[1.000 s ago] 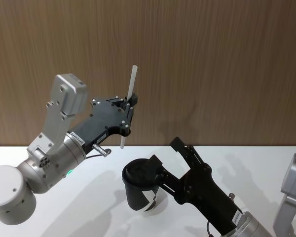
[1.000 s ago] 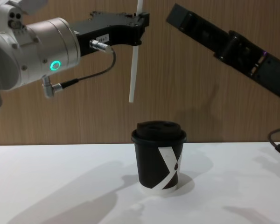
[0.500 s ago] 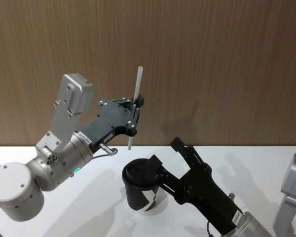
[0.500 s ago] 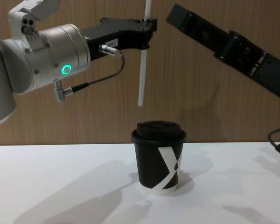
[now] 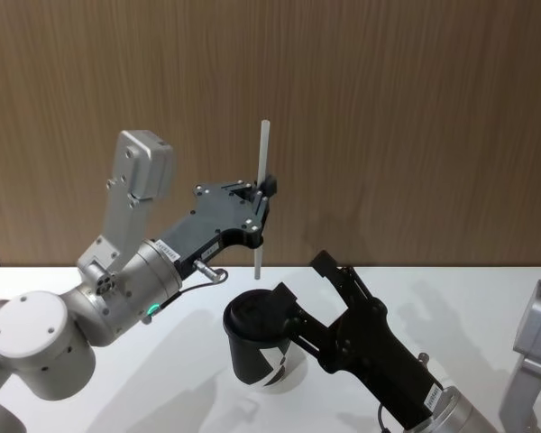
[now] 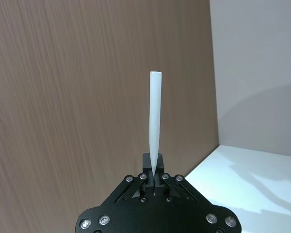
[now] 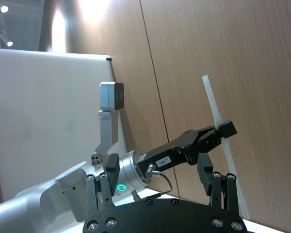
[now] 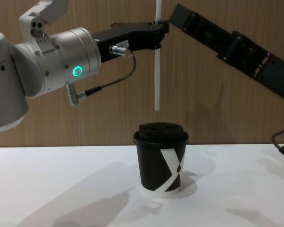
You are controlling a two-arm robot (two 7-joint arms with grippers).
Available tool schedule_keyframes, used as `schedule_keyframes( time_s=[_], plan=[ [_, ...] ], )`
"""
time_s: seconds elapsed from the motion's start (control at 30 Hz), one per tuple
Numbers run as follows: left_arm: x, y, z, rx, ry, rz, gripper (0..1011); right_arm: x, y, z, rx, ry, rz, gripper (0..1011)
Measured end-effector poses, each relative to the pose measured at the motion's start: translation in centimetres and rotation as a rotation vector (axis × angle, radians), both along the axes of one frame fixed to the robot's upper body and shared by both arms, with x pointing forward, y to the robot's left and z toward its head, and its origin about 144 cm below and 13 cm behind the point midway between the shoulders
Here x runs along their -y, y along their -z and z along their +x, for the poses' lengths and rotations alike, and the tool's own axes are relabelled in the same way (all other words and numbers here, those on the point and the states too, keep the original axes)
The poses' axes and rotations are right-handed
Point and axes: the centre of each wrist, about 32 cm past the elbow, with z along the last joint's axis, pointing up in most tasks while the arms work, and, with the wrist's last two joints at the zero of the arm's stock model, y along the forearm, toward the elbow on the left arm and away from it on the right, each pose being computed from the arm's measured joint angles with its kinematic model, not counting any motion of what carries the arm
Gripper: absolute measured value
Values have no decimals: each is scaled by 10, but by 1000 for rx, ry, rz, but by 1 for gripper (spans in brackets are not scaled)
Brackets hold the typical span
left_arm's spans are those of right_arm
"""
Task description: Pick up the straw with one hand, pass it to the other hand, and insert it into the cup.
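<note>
1. Head view: the left gripper [image 5: 264,194], on its silver arm, is raised in front of the wood wall [image 5: 415,117]. Its jaws are closed on the straw [image 5: 262,149] partway along the shaft. The straw stands nearly upright, and its lower end hangs above the black lid of the cup [image 5: 252,352] without touching it. The cup stands on the white tabletop [image 5: 487,307]. The right gripper [image 5: 307,278], on its silver arm, reaches in from the lower right with its jaws spread wide and nothing between them.
2. Left wrist view: the left gripper [image 6: 154,177] has its jaws pinched tight on the straw [image 6: 155,116], which sticks straight out beyond them.
3. Right wrist view: the right gripper [image 7: 157,171] has its jaws well apart and empty. Beyond them, the left gripper [image 7: 223,132] clamps the straw [image 7: 211,97] against the wood wall. A green ring light [image 7: 120,187] glows on the left arm.
4. Chest view: the left gripper [image 8: 160,33] holds the straw [image 8: 157,80] vertical. The straw's bottom end is clear of the cup [image 8: 161,161], roughly over the middle of the lid. The tip of the right gripper [image 8: 180,16] is high up, just beside the straw's upper part. The cup sits upright on the tabletop [image 8: 61,189].
</note>
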Motion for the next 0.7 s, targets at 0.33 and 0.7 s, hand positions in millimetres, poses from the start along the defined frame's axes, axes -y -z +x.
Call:
schedule_keyframes(
  time_s=[0.33,0.7],
  plan=[
    [5,4,5,-34,25,-12,4,0,0,0,0,0,0,1001],
    [11,9,7,-64,40,-11,3,0,0,0,0,0,0,1001]
  ],
)
